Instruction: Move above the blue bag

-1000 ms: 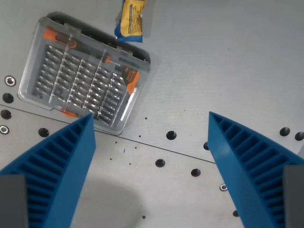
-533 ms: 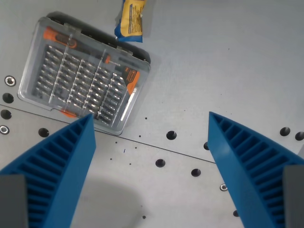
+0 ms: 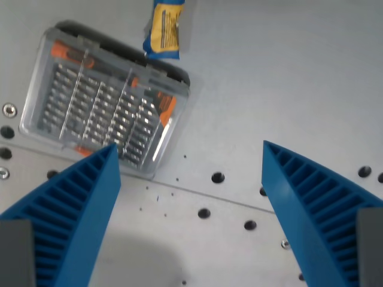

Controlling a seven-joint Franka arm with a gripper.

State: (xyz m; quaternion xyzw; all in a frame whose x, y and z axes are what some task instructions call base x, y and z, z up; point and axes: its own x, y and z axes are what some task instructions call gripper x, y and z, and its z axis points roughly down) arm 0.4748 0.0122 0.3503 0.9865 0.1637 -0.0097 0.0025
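The blue bag (image 3: 164,30), a small blue packet with a yellow face, lies on the grey table at the top of the wrist view, cut off by the top edge. My gripper (image 3: 190,161) is open and empty, its two blue ribbed fingers (image 3: 72,209) at the lower left and lower right of the view. The bag is well above and slightly to the wrist view's left of the gap between the fingers.
A clear plastic case of screwdriver bits (image 3: 105,98) with orange parts lies tilted at the upper left, right below the bag. The grey table (image 3: 287,78) has a seam and several small holes (image 3: 218,177) across the lower part.
The whole scene has shifted slightly down and blurred, so the camera has started moving. The bag and the case lie as before on the table.
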